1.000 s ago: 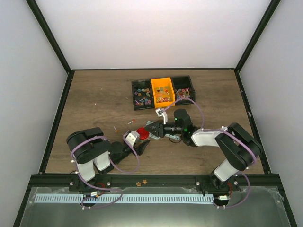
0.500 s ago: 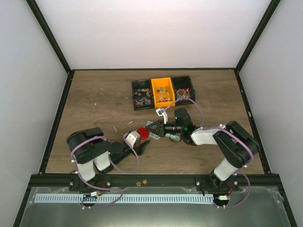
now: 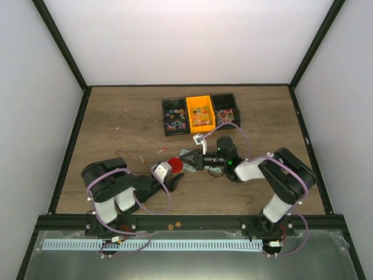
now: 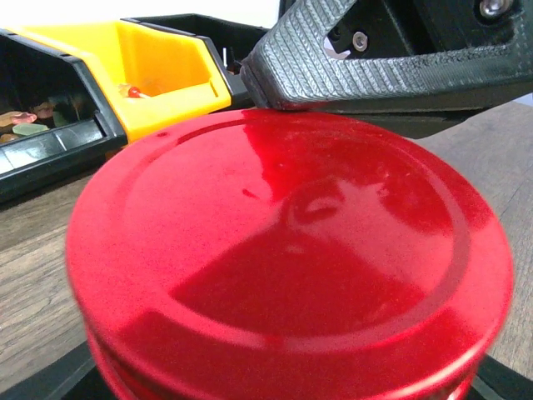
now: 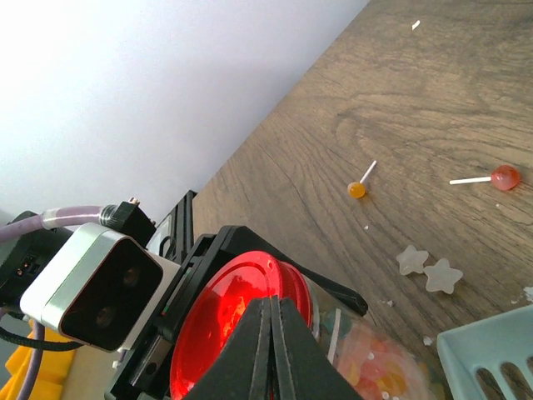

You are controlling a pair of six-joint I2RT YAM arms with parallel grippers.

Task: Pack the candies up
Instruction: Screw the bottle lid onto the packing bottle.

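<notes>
A clear jar [image 5: 379,358] with mixed-colour candies inside stands upright, closed by a red round lid [image 3: 175,164]. My left gripper [image 3: 169,173] is part open around the jar just below the lid; its black jaws flank the lid in the right wrist view. The lid [image 4: 283,250] fills the left wrist view. My right gripper [image 5: 271,302] is shut, its fingertips together against the face of the lid [image 5: 212,333]; one of its fingers [image 4: 375,71] shows above the lid. More candies lie in the bins [image 3: 165,116]. Loose lollipops [image 5: 356,190] and star candies [image 5: 425,268] lie on the table.
A row of three bins stands at the back, black either side of an orange one [image 3: 189,106], also in the left wrist view [image 4: 166,108]. A pale blue slotted object [image 5: 491,367] sits at the right wrist view's lower right corner. Stray candies [image 3: 143,158] dot the wood.
My right gripper has barely moved. The lid and jar have not moved. The left arm has barely moved.
</notes>
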